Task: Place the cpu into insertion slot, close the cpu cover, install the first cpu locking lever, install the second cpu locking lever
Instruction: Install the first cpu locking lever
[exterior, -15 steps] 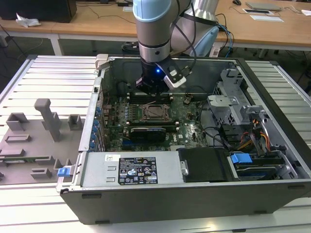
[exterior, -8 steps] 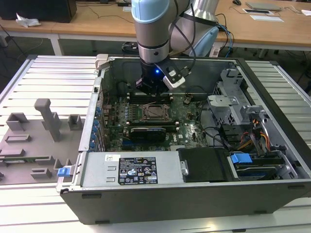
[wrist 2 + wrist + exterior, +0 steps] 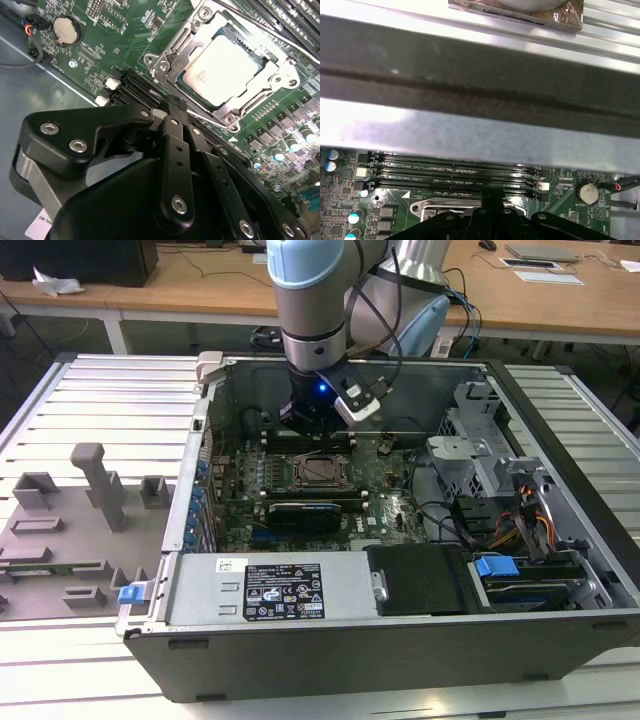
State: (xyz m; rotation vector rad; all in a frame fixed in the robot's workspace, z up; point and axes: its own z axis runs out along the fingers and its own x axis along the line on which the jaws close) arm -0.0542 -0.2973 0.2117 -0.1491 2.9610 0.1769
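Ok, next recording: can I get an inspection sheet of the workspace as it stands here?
Surface: slatted metal table carrying an open computer case; a green motherboard lies inside it.
Job's things: the cpu lies flat under the cover and shows through its window.
Clutter: grey fixture tray with blocks, at the exterior view's left of the case.
Grippers: tool shut, holding nothing, beside the cover and not on it.
Cables: coloured bundle in the case at the exterior view's right; black cables along the arm.
Surroundings: wooden desks behind.
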